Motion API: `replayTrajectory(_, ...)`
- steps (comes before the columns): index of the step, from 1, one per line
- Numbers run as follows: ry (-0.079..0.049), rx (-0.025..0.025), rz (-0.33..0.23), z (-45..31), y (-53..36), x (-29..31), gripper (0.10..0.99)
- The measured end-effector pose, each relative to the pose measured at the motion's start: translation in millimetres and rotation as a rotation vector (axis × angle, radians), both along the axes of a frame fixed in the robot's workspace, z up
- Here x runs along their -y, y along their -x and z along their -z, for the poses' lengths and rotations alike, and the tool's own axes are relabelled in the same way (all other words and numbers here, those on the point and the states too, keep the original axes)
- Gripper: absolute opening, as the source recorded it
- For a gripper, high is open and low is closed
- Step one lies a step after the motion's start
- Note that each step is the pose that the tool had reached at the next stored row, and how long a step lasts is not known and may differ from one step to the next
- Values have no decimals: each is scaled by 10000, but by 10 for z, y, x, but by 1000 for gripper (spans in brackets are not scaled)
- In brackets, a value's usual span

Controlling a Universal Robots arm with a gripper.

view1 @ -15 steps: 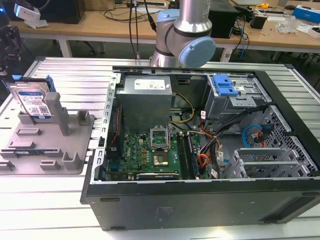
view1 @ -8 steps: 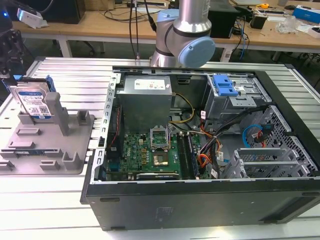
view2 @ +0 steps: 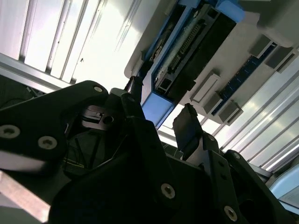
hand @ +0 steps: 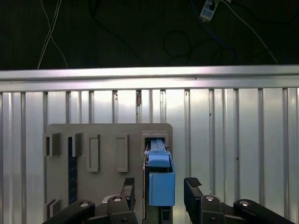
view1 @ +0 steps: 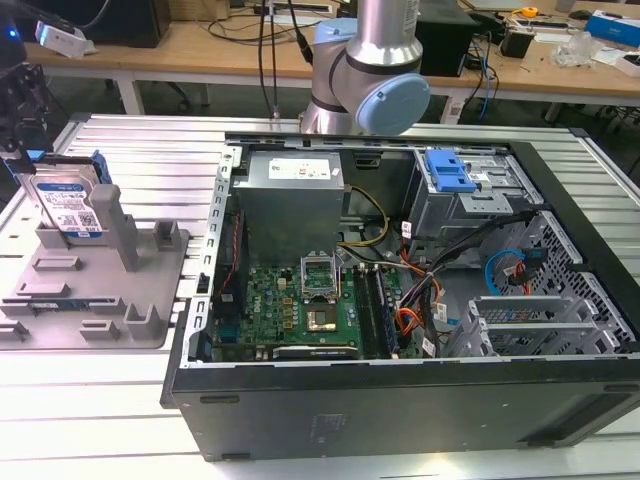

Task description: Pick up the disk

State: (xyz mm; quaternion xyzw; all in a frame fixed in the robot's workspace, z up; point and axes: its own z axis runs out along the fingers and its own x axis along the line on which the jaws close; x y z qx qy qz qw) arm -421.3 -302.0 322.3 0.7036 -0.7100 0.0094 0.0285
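The disk [view1: 72, 207] stands on edge in the grey fixture [view1: 110, 290] at the exterior view's left, silver with a white-and-blue label and blue side rails. My gripper [view1: 22, 150] hangs just above it, at the frame's left edge. In both wrist views its two dark fingers stand apart on either side of the disk's blue rail end, the disk [hand: 161, 186] between them with a gap on each side. The gripper [hand: 160, 186] is open and holds nothing. The disk's dark underside [view2: 187, 51] runs away from the gripper [view2: 161, 114].
An open computer case [view1: 400, 300] with its motherboard, cables and a blue drive-bay bracket [view1: 448, 170] takes up the middle and right of the ribbed metal table [view1: 150, 160]. The arm's base [view1: 365, 70] rises behind it. Upright posts of the fixture stand beside the disk.
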Motion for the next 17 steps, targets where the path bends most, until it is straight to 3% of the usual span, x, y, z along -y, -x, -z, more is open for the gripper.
replayTrajectory(13,0,0,2,73,20,3,541)
replayTrajectory(17,-1,1,0,125,19,8,541)
